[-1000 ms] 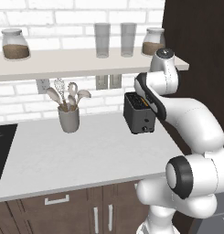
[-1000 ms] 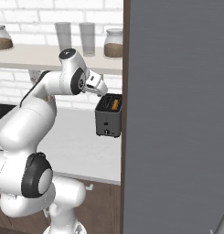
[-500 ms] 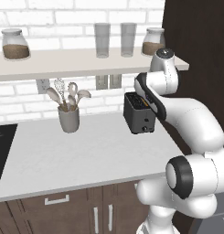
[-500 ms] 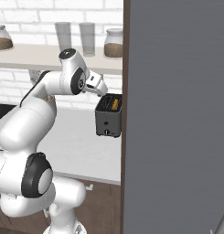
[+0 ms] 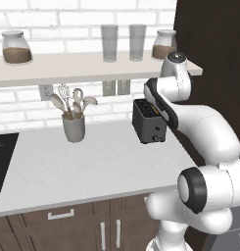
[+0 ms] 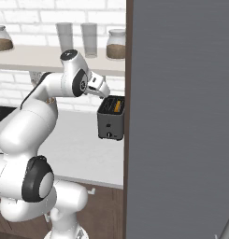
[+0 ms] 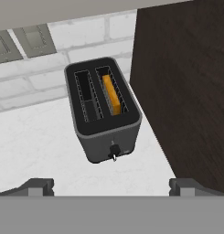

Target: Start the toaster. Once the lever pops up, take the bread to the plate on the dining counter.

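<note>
The black toaster (image 5: 150, 123) (image 6: 110, 120) (image 7: 104, 109) stands on the white worktop against a dark panel. The bread (image 7: 112, 94) (image 6: 118, 106) sits down in its right-hand slot, with only the orange-tan top edge showing; the other slot is empty. A small dark lever (image 7: 114, 151) sticks out low on the toaster's front. My gripper (image 7: 111, 185) (image 6: 103, 90) hovers above and in front of the toaster, open, with nothing between its fingers. The plate and the dining counter are out of view.
A tall dark panel (image 7: 186, 91) (image 6: 181, 116) rises right beside the toaster. A shelf (image 5: 92, 66) with jars and two glasses hangs above. A grey utensil cup (image 5: 74, 128) stands to the left, and a black cooktop (image 5: 1, 157) lies at the far left.
</note>
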Motion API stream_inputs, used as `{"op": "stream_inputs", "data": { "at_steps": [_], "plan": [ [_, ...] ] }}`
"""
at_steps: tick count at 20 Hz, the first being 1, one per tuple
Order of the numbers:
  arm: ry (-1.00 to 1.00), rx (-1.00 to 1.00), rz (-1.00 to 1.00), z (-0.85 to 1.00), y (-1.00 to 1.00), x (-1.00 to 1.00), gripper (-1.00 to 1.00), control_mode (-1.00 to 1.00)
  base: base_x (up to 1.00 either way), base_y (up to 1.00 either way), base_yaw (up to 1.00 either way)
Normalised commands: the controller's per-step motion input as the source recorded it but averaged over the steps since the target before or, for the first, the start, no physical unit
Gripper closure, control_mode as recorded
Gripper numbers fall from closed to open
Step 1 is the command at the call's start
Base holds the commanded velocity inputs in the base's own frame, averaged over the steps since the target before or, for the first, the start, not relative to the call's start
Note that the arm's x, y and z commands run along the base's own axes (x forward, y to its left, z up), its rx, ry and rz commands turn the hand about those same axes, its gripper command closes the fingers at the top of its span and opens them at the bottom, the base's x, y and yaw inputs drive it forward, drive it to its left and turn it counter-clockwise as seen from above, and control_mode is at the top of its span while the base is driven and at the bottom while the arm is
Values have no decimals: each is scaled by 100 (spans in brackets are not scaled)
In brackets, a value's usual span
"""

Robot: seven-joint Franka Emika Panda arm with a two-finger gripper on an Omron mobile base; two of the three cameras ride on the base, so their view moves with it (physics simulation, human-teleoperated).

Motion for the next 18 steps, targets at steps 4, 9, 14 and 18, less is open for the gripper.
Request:
{"op": "stream_inputs", "data": {
  "at_steps": [4,9,14,18],
  "plan": [
    [0,0,0,0,0,0,-100,-100,0,0,0],
    [0,0,0,0,0,0,-100,-100,0,0,0],
    [0,0,0,0,0,0,-100,-100,0,0,0],
    [0,0,0,0,0,0,-100,-100,0,0,0]
  ]
}}
